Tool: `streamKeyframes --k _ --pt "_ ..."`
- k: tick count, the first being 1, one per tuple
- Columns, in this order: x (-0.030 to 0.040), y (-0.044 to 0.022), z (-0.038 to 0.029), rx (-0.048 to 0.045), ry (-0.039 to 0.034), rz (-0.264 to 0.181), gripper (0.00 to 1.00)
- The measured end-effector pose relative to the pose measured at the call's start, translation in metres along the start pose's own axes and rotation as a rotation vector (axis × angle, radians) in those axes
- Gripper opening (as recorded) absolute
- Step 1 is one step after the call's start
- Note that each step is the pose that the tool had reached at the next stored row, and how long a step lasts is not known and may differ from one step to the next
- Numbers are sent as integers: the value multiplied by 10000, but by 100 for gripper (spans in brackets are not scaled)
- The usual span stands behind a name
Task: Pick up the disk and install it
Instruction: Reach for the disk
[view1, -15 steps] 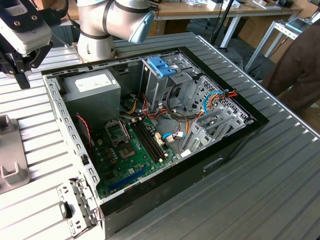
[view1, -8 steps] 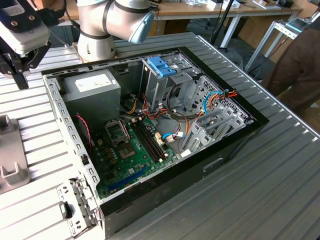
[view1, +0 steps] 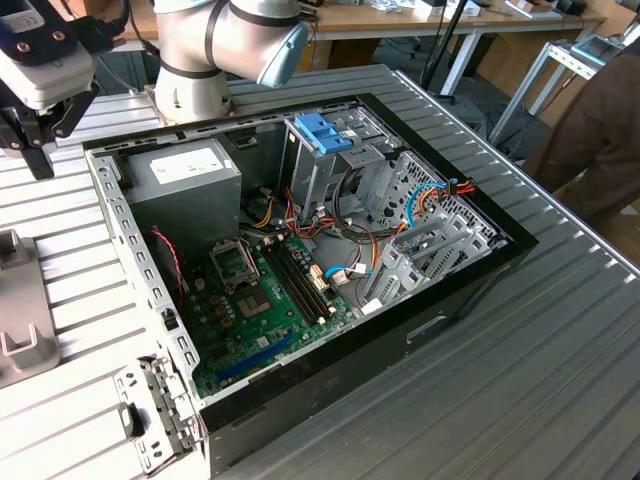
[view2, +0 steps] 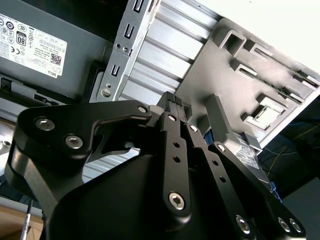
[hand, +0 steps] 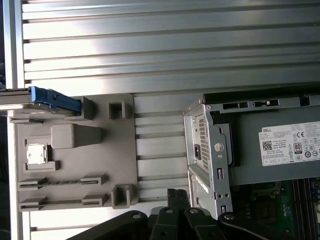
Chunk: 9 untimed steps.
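The disk shows edge-on in the first wrist view, a thin grey slab with a light blue carrier end, standing at one corner of a grey slotted fixture. My gripper hangs above the slatted table, beyond the open computer case's back corner at the exterior view's left. Its black fingers lie pressed together with nothing between them, and the gripper is well apart from the disk. The fixture lies beyond the fingertips in the second wrist view.
The open computer case lies on the table, with a power supply, motherboard and a metal drive cage carrying a blue latch. A person's sleeve is at the exterior view's right. Part of the grey fixture sits at that view's left edge.
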<state>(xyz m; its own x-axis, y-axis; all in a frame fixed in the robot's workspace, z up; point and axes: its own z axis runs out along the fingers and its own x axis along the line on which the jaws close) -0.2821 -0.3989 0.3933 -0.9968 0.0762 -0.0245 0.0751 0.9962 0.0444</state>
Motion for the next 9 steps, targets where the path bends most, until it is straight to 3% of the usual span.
streamKeyframes --k 9 --pt "33 -2 -1 0 0 0 10"
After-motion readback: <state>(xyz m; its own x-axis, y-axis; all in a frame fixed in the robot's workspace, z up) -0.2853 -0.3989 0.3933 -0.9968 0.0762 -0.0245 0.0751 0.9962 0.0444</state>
